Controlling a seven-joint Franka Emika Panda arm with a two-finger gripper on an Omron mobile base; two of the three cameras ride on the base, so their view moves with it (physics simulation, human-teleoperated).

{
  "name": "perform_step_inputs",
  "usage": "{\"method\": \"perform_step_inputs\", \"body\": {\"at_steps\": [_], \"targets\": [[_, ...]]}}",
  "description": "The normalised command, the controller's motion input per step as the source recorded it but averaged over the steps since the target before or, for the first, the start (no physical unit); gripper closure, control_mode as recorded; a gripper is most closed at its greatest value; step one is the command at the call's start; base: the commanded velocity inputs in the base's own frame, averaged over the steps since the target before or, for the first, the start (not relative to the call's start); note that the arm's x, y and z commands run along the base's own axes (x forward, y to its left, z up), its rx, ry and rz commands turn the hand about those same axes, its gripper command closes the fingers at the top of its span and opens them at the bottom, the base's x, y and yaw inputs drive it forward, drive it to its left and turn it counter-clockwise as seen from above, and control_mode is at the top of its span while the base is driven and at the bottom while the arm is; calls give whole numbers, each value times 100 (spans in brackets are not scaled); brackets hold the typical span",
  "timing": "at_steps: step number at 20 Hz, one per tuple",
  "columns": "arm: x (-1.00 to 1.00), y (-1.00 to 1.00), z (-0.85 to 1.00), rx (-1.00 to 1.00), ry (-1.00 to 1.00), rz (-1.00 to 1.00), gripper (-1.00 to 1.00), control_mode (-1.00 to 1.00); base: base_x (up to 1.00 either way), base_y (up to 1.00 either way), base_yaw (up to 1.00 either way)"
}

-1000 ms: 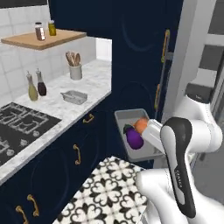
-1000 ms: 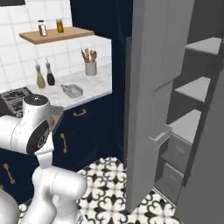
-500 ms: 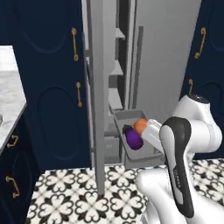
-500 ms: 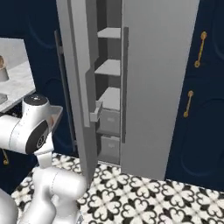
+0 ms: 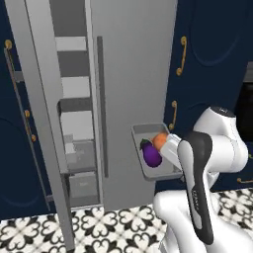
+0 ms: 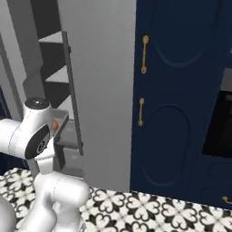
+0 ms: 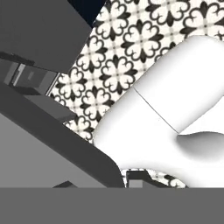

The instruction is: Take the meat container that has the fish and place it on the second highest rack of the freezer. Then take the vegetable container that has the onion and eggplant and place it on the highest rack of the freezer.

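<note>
Tray first: the vegetable container [image 5: 154, 152] hangs level by the arm's wrist, right of the open freezer [image 5: 94, 99]; we judge it stiff, its onion [image 5: 160, 141] and eggplant [image 5: 151, 155] free to roll, best held by the rim; jaws hidden, cannot tell

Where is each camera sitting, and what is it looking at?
Left base view: behind the arm's left, facing the open freezer; the white arm carries the vegetable container with onion and eggplant.
Right base view: behind its right, facing the freezer and navy cabinets; the arm is at the left.
Hand view: on the hand, facing the patterned floor.
Both base views share the freezer.
</note>
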Motion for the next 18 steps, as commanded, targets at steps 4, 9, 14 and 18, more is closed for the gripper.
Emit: {"method": "perform_step_inputs", "body": {"at_steps": [4, 9, 14, 18], "targets": [[0, 0, 0, 0, 0, 0, 100, 100, 82, -31, 9], [0, 0, 0, 0, 0, 0, 100, 100, 38, 30, 32], [0, 0, 0, 0, 0, 0, 100, 100, 76, 21, 19], [0, 0, 0, 0, 0, 0, 100, 100, 57, 66, 13]]}}
